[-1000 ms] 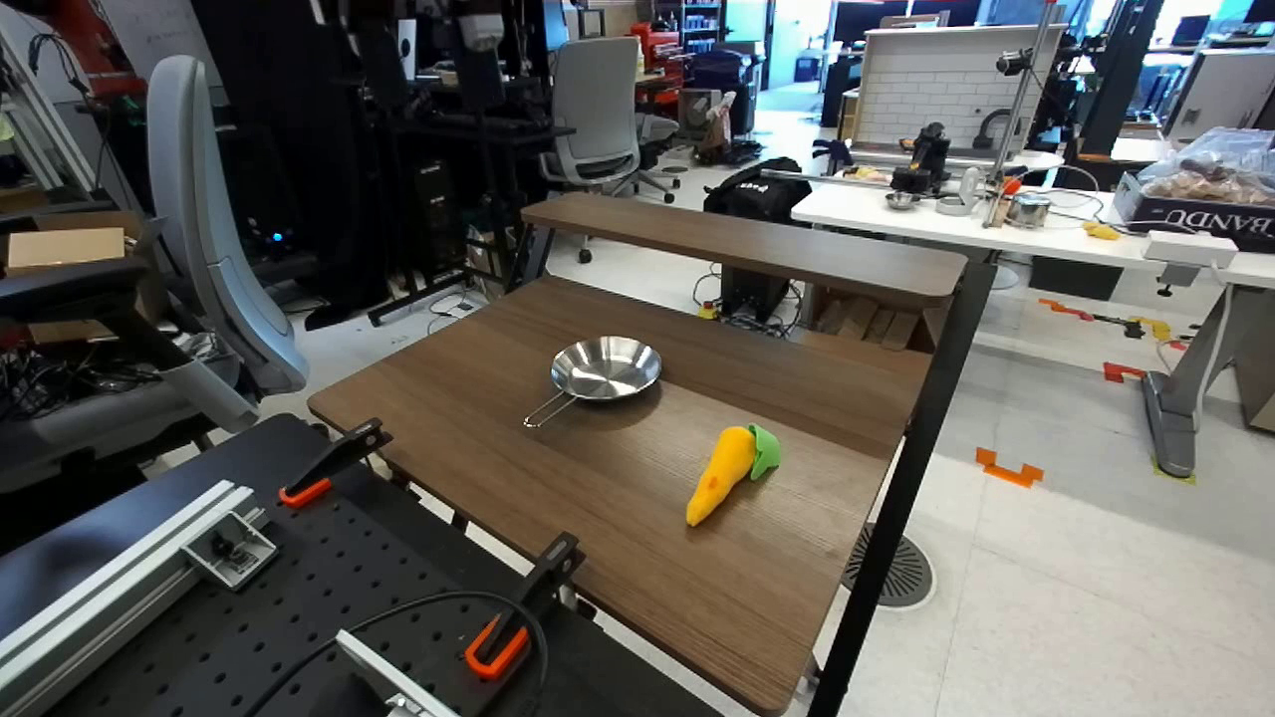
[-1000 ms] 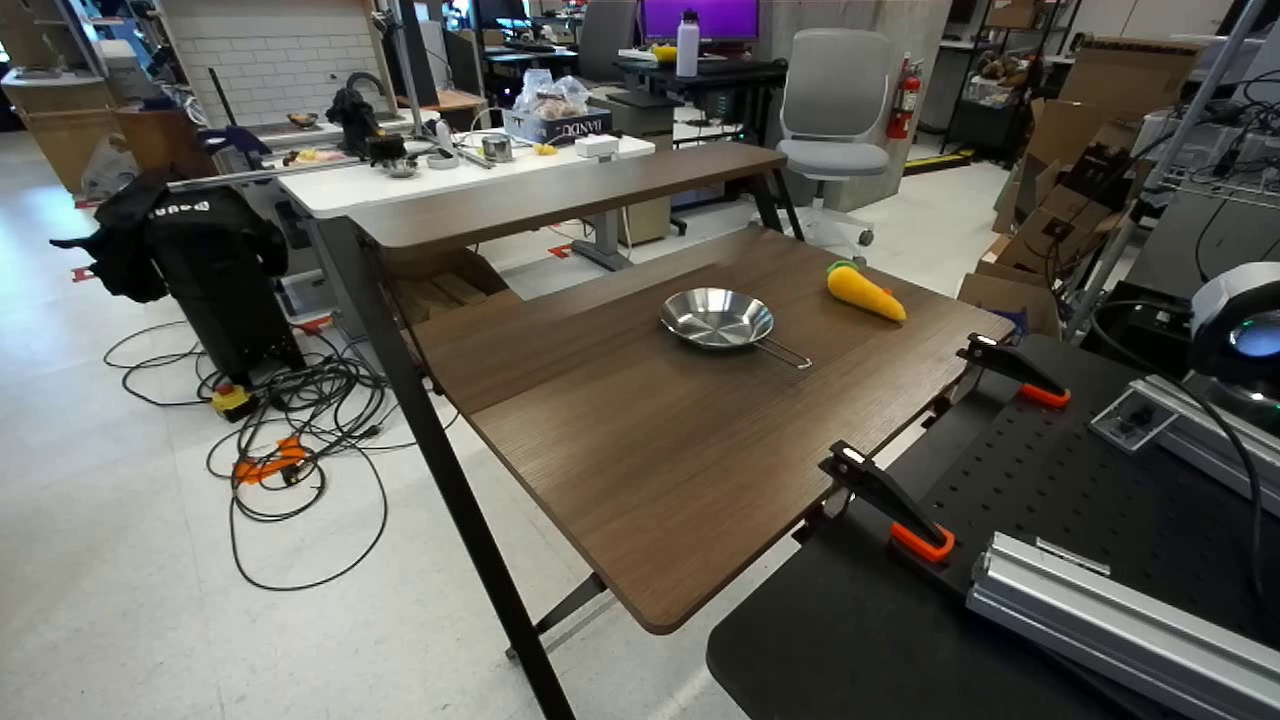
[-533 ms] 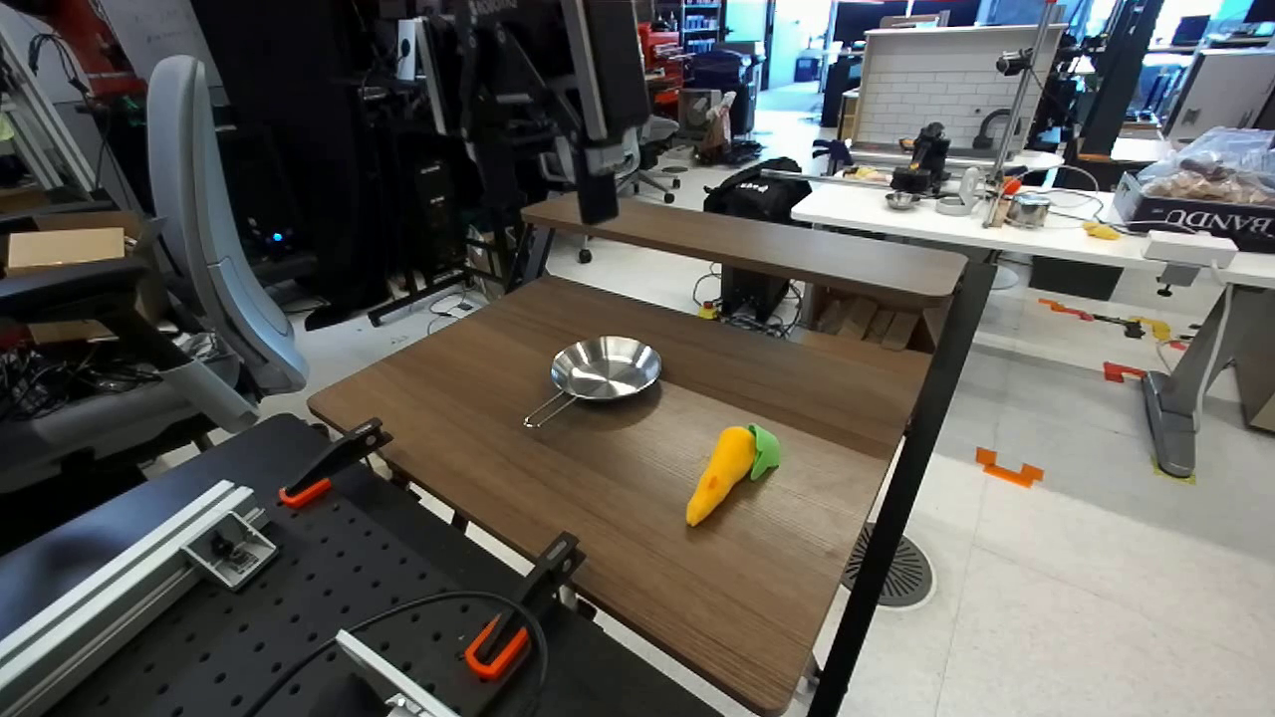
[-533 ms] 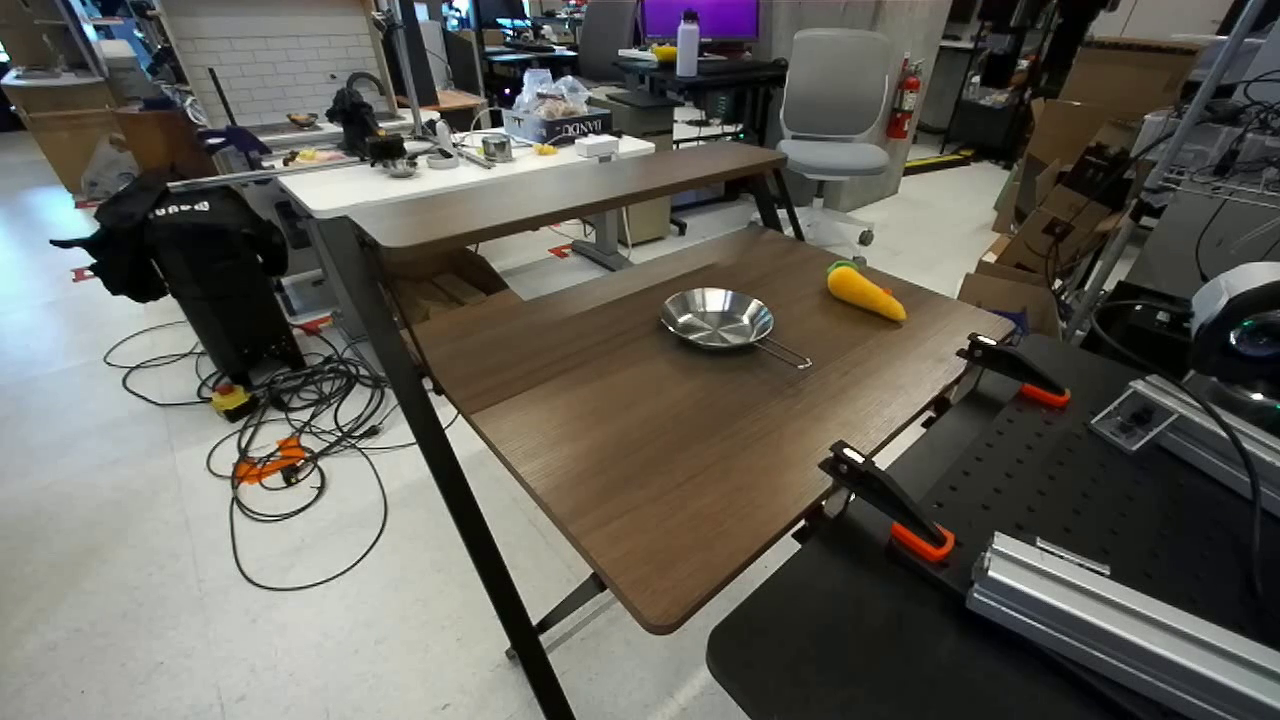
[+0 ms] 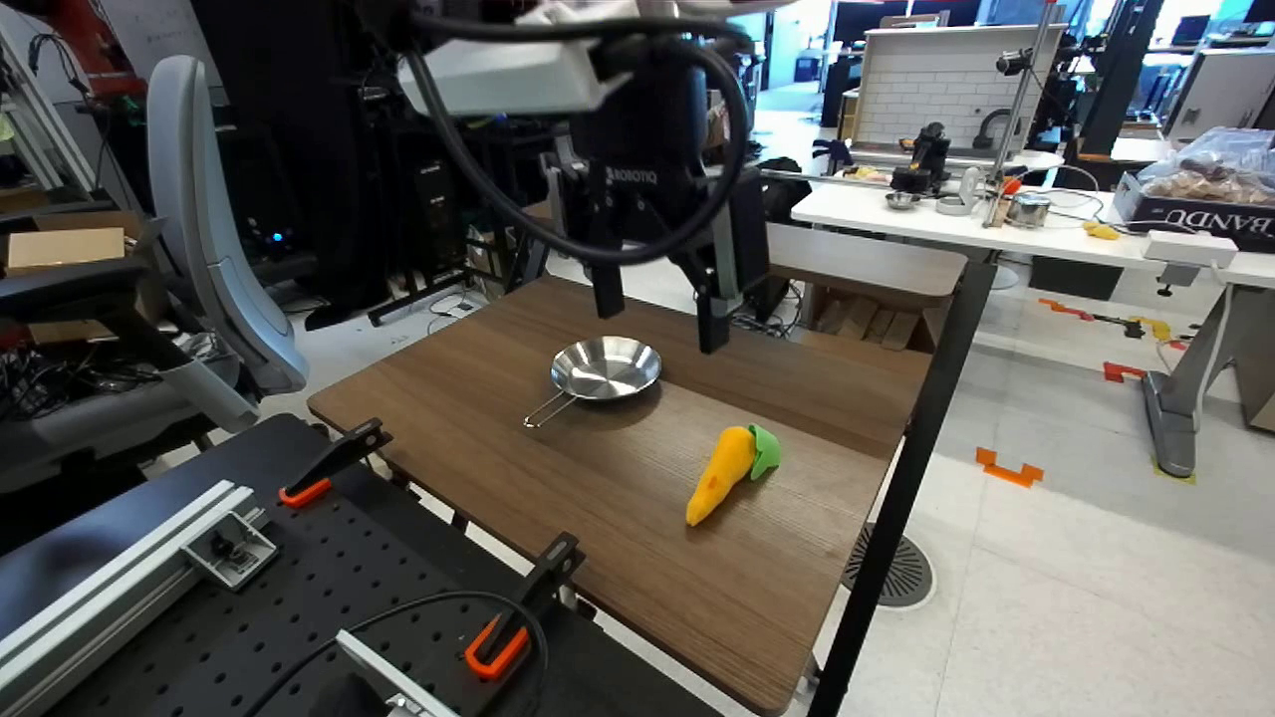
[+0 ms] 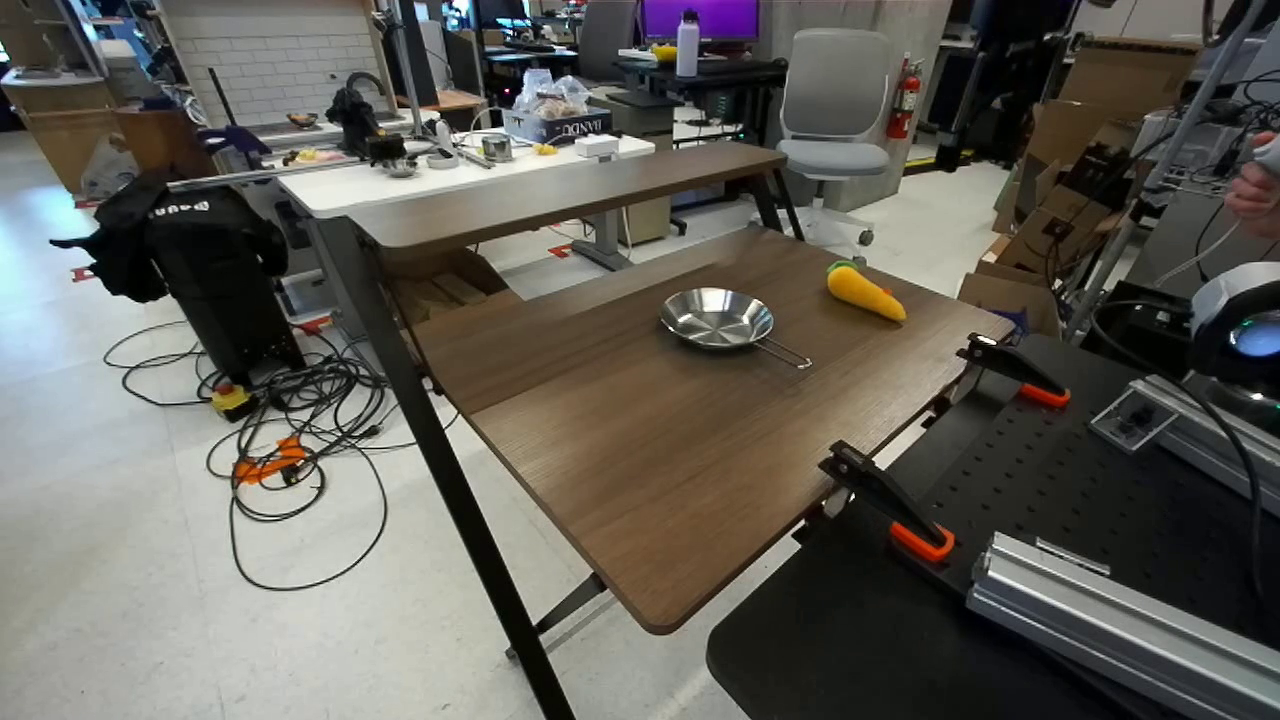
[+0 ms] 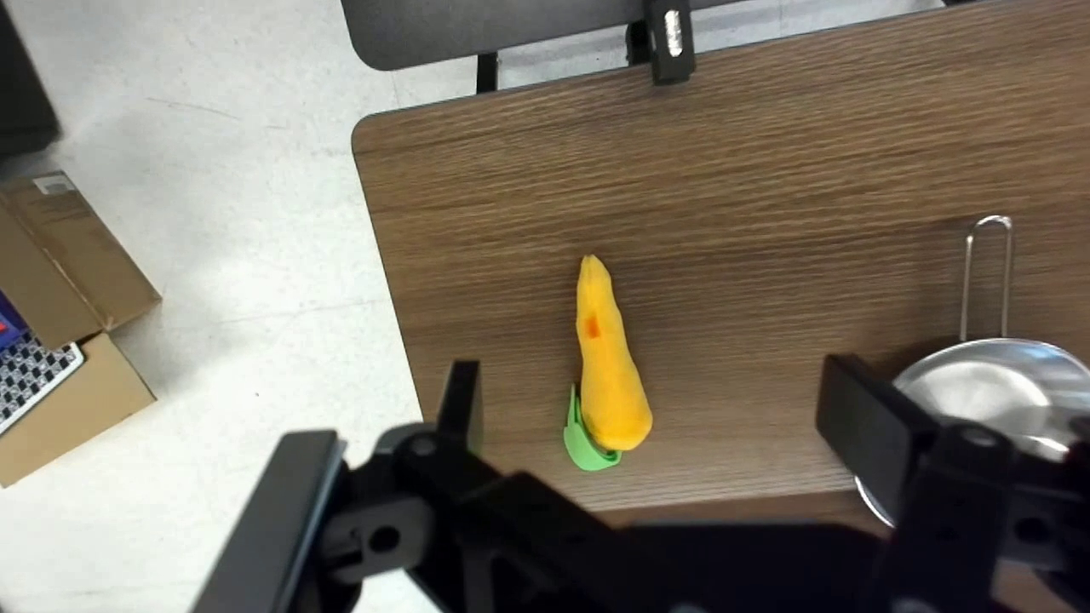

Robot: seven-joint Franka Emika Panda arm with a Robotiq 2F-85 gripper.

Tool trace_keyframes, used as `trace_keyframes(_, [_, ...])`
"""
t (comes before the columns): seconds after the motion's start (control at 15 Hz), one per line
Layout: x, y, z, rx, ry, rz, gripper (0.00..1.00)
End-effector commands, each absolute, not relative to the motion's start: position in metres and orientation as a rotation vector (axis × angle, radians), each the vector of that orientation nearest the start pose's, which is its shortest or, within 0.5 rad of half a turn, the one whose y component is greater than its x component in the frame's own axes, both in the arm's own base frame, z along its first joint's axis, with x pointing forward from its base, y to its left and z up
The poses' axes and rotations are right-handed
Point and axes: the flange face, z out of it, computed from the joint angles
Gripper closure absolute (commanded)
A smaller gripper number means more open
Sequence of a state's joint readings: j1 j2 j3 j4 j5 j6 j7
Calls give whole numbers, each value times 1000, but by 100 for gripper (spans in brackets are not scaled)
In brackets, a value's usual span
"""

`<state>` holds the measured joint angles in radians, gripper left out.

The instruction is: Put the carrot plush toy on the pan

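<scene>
The carrot plush toy (image 5: pixel 725 476), yellow-orange with a green leafy end, lies on the brown table; it also shows in an exterior view (image 6: pixel 862 292) and the wrist view (image 7: pixel 609 366). The round silver pan (image 5: pixel 606 370) rests apart from it, handle toward the black bench; it also shows in an exterior view (image 6: pixel 717 318). My gripper (image 5: pixel 661 321) is open and empty, high above the table. In the wrist view, the carrot lies below and between my spread fingers (image 7: pixel 654 396), nearer the left one, and the right finger partly hides the pan (image 7: pixel 988 387).
A raised shelf (image 5: pixel 857 261) runs along the table's far side. Black clamps with orange handles (image 5: pixel 538 588) (image 6: pixel 885 500) grip the table edge beside the black perforated bench (image 5: pixel 329 597). A person's hand (image 6: pixel 1258 195) shows at the right edge. Cardboard boxes (image 7: pixel 77 255) stand on the floor.
The arm and open gripper have come down from the top of the view and moved right, over the table. A hand has appeared at the right edge. Carrot and pan have not moved.
</scene>
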<state>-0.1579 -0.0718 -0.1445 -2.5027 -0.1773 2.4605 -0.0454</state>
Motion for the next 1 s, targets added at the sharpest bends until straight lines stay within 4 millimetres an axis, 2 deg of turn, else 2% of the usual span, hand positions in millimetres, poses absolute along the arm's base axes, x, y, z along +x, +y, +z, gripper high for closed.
trace_keyframes(0.0, [474,-155,278,-3260,147,-6,0])
trace_keyframes(0.47, [514,-143,222,-3263,33,26,0])
trace_keyframes(0.93, [535,-134,179,-3255,-31,13,0])
